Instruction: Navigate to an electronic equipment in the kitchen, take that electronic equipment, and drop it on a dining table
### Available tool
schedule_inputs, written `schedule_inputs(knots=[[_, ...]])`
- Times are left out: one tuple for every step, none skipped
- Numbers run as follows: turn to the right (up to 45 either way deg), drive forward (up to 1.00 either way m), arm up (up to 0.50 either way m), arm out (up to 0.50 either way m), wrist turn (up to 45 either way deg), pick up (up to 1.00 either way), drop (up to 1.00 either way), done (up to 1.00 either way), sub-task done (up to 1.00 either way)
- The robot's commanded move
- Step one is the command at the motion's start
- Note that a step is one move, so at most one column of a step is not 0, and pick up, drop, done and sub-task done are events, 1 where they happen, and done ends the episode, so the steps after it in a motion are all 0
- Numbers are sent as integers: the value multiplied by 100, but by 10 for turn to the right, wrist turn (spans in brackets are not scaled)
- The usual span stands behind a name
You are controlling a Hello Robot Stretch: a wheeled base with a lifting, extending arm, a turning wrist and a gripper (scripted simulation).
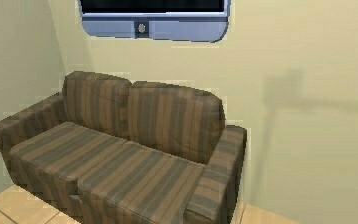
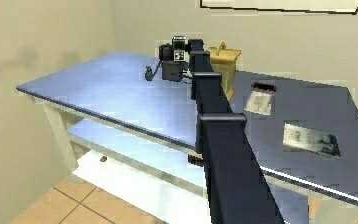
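Your arm (image 2: pixel 222 150) reaches out over a blue table (image 2: pixel 92 85) that has a lower shelf (image 2: pixel 137 145) beneath its top. The gripper (image 2: pixel 153 72) sits at the arm's far end, above the tabletop toward the back edge. A pale grey bit shows right at the fingers, with the tabletop behind it, so you cannot tell whether the gripper has hold of anything or is bare.

From the gripper, a tan box (image 2: pixel 225 62) stands at about two o'clock, near the back of the table. A flat card with a dark end (image 2: pixel 262 98) lies at about four o'clock, just past the arm. A flat printed sheet (image 2: pixel 310 138) lies farther along at four o'clock, close to the front edge.

Which of these, if any, is the electronic equipment cannot be told from their shapes.

Ahead of you stands a brown striped sofa (image 1: pixel 127 140) against a beige wall, with a light-blue-framed dark panel (image 1: pixel 155 20) on the wall at twelve o'clock above it.
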Motion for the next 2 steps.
schedule_inputs(knots=[[0,0,-18,0,0,0,0,0,0],[0,0,0,0,0,0,100,0,0]])
